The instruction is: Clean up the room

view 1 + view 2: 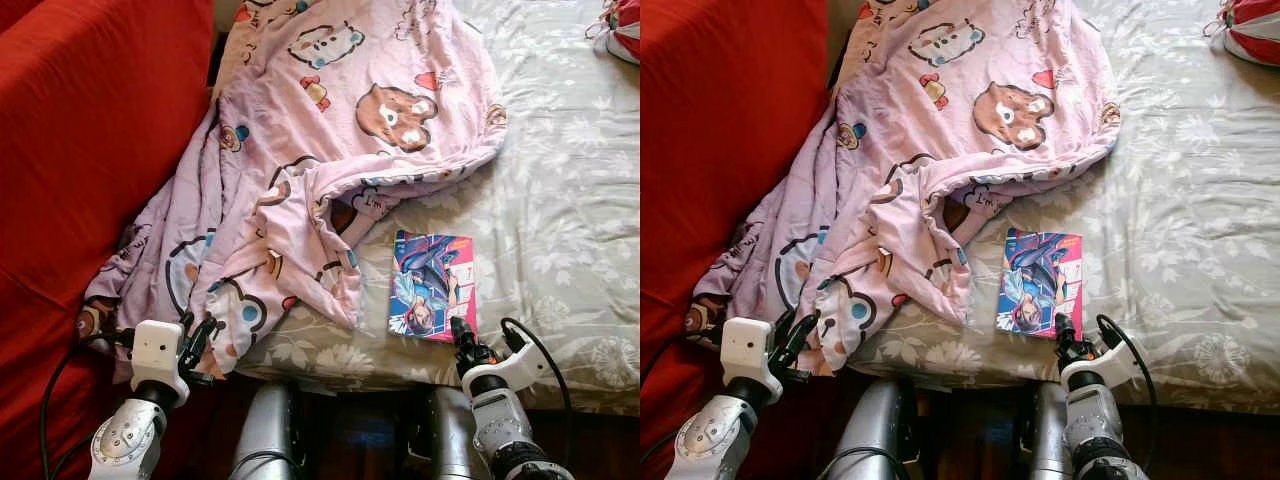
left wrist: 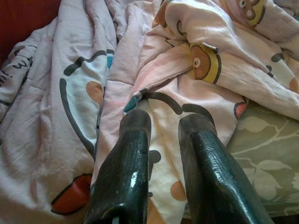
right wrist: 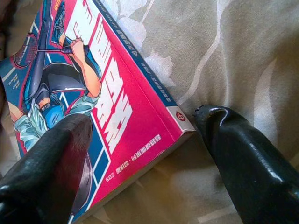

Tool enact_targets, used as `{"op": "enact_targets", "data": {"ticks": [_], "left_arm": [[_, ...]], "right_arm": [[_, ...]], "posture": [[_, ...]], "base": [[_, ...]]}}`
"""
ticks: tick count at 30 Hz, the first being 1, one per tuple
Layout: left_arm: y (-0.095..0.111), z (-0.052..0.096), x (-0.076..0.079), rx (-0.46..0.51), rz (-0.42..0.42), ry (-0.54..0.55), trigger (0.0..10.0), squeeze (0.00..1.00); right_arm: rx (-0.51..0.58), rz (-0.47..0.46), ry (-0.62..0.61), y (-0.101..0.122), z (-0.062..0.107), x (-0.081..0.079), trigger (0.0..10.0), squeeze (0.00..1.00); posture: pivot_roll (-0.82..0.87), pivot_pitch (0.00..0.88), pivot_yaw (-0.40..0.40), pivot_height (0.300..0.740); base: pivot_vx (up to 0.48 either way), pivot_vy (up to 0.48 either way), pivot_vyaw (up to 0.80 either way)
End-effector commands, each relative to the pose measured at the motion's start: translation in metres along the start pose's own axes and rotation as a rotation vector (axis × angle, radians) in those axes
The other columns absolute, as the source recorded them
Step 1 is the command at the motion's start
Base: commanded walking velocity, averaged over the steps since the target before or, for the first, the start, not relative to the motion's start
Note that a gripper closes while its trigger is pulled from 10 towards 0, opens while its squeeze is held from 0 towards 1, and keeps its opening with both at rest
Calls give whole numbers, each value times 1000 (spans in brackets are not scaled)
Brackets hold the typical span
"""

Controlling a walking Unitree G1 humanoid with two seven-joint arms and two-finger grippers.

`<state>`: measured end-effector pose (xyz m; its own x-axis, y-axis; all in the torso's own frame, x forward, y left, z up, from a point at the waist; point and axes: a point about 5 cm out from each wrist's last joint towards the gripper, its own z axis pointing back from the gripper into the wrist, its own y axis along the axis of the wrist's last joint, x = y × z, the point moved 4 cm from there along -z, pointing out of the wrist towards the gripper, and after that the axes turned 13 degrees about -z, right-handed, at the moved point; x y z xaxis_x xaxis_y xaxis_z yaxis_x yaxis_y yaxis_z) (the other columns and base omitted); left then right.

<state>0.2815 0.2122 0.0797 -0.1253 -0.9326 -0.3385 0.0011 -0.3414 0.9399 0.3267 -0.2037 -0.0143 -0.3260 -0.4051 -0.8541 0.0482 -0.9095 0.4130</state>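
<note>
A pink cartoon-print blanket [image 1: 330, 130] lies crumpled across the left half of the bed, one side hanging down toward the red surface. A comic book [image 1: 432, 285] with a red and blue cover lies flat on the grey floral sheet [image 1: 560, 200] near the bed's front edge. My right gripper [image 1: 462, 330] is open at the book's near right corner. In the right wrist view one finger rests over the book's cover [image 3: 93, 93] and the other on the sheet beside it. My left gripper [image 1: 203, 335] is open, its fingertips [image 2: 135, 126] above the blanket, holding nothing.
A red covered sofa or cushion [image 1: 90, 130] rises along the left. A red and white striped object [image 1: 625, 30] lies at the bed's far right corner. My silver legs [image 1: 265, 430] stand against the bed's front edge, dark floor between them.
</note>
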Motion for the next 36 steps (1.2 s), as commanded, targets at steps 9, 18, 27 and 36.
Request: {"op": "enact_targets", "data": {"ticks": [9,18,27,36], "left_arm": [[-5,9,-3,-27,-57,-25,10000,0],[-5,13,-1,-32,-68,-44,10000,0],[-6,14,1,-33,-75,-50,10000,0],[-12,18,8,-51,-78,-66,10000,0]], "right_arm": [[-110,16,-65,-30,7,11,0,0],[-116,6,-54,-33,6,8,0,0],[-107,11,-47,-30,4,4,0,0],[-78,16,-60,-26,4,7,0,0]], "posture": [[246,323,164,602],[251,321,169,602],[253,319,169,602],[254,311,165,602]], "base": [[0,0,0],[0,0,0],[0,0,0],[0,0,0]]}}
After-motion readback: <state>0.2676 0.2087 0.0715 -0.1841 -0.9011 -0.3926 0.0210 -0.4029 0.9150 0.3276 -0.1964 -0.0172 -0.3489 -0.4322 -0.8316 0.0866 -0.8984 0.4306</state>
